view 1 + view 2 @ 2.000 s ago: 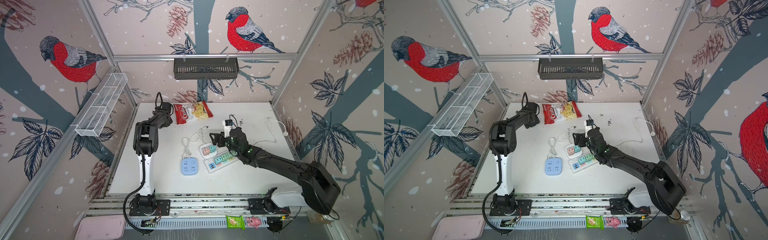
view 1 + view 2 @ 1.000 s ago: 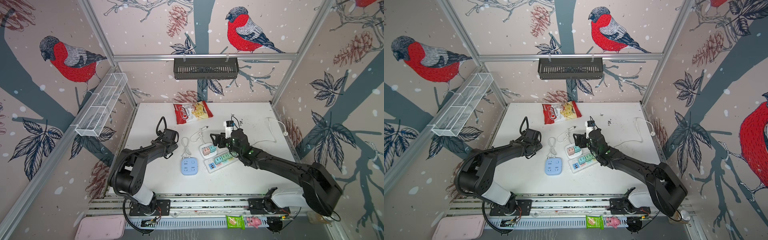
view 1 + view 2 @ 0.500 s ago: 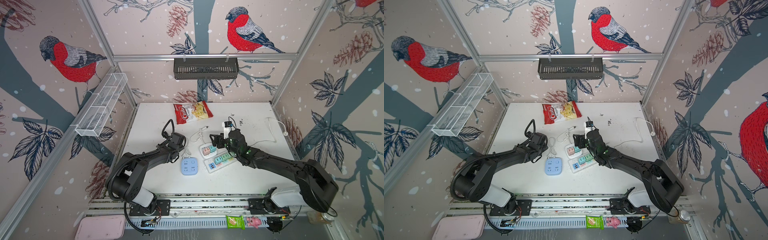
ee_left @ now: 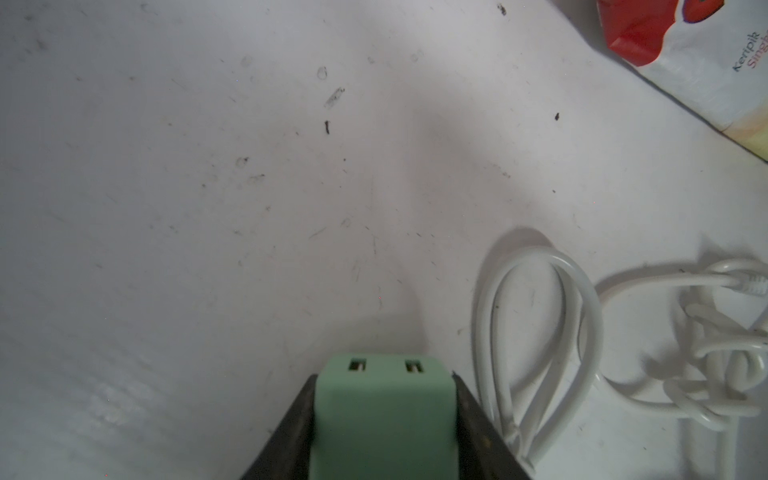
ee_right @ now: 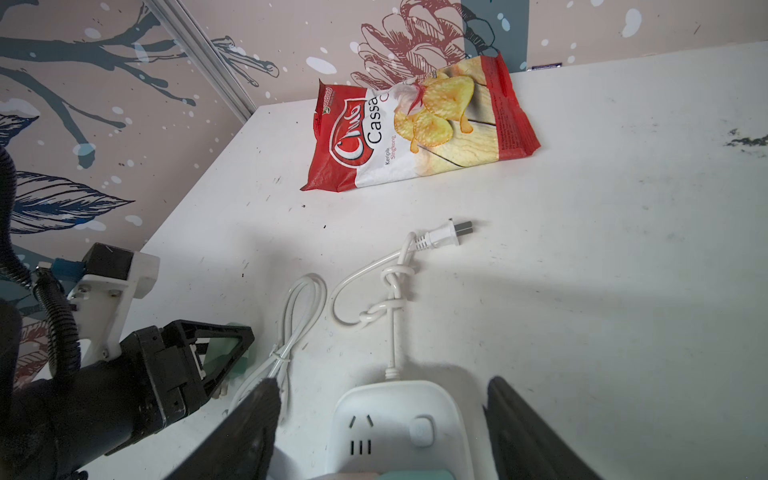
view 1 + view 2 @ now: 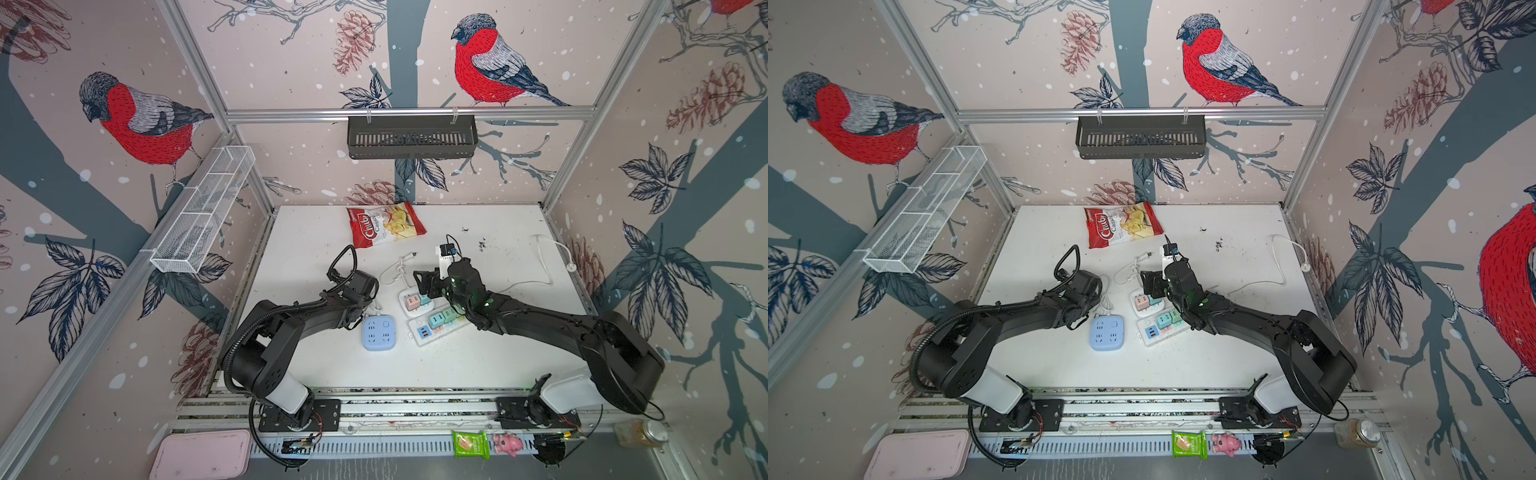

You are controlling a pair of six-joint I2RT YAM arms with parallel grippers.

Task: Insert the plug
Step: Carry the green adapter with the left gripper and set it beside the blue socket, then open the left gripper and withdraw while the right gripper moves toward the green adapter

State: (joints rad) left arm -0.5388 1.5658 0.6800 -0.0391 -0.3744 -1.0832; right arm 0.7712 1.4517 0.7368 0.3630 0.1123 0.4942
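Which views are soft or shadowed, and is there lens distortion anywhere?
Left wrist: the close-up green plug is soft, and a faint shadow crosses the table. Right wrist: the near dark fingers are blurred, while the chips bag print is crisp. In both top views: even light, and the straight frame posts splay outward.

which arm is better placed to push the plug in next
Left. The left gripper is shut on the green plug; the right gripper is open, empty, astride the white power strip.
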